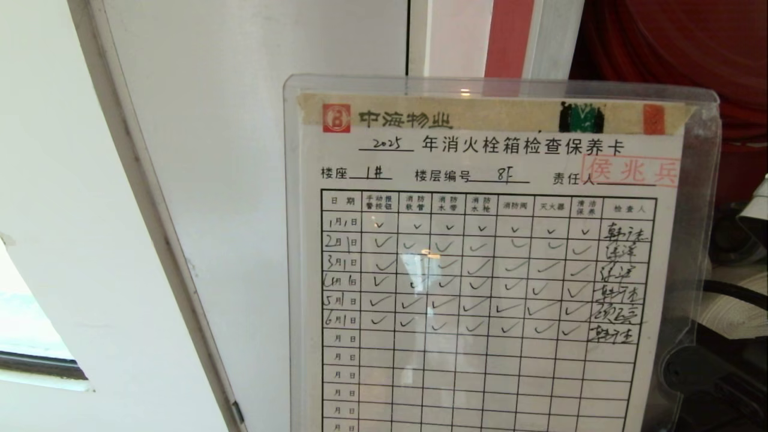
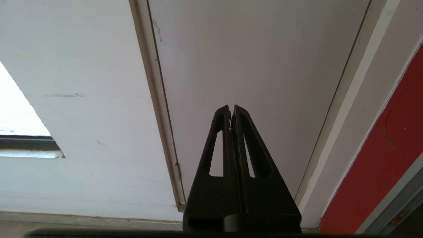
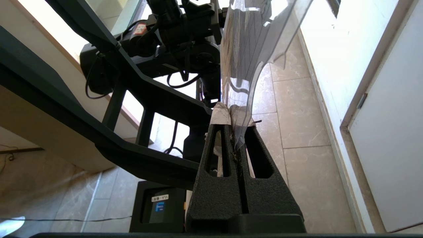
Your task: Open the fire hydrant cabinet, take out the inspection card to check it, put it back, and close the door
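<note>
The inspection card (image 1: 480, 270), a white gridded form with ticks and a red stamp in a clear sleeve, stands upright close before the head camera. In the right wrist view my right gripper (image 3: 236, 127) is shut on the right edge of the card's sleeve (image 3: 244, 49), which rises above the fingers. The right gripper is outside the head view. Behind the card, the fire hydrant cabinet shows its red edge strip (image 1: 509, 36) and red hose (image 1: 672, 60) inside. The cabinet's door is out of view. My left gripper (image 2: 231, 107) is shut and empty, parked facing a white panel.
A plain white door (image 1: 252, 180) with a hinge fills the wall left of the cabinet, and it also faces the left wrist (image 2: 248, 59). A window (image 1: 30, 324) lies far left. Below the right wrist are beige floor tiles (image 3: 297, 125) and my own black frame (image 3: 138, 86).
</note>
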Robot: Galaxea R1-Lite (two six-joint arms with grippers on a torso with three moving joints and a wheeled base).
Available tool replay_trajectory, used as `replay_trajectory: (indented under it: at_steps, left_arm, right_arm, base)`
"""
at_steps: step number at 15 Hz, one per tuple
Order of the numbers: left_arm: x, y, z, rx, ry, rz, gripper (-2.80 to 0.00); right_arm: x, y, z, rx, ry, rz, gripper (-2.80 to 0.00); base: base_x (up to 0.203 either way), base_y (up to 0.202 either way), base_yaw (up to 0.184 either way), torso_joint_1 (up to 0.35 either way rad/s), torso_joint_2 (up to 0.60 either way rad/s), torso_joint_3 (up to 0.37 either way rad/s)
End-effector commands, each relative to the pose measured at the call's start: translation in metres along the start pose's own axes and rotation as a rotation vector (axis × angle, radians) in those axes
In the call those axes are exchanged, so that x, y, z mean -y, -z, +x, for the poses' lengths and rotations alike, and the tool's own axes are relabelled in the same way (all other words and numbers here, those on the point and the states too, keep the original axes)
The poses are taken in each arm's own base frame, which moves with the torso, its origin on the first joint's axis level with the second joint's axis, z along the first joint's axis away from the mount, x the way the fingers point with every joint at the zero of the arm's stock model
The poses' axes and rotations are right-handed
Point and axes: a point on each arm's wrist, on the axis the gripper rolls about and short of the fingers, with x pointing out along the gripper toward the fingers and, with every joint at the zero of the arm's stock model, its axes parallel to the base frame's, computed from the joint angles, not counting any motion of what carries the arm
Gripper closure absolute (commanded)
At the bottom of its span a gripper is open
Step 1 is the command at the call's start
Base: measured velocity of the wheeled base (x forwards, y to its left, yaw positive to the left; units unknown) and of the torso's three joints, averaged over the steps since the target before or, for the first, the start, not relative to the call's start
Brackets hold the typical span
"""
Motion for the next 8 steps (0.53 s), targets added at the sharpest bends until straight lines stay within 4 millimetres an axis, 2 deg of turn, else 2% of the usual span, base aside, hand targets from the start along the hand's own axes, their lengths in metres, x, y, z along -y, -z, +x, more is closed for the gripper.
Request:
replay_trajectory:
  at_steps: [1,8]
  left_arm:
    - [0.0,0.0,0.0,-0.001,-0.001,0.0,0.0]
    - [0.0,0.0,0.0,-0.002,0.0,0.0,0.0]
  right_arm:
    - [0.0,0.0,0.0,0.0,-0.005,0.0,0.0]
    - [-0.006,-0.014,-0.004,-0.03,-0.007,0.041,0.0]
  base:
    - [0.0,0.0,0.0,0.0,0.0,0.0]
    - [0.0,0.0,0.0,0.0,0.0,0.0]
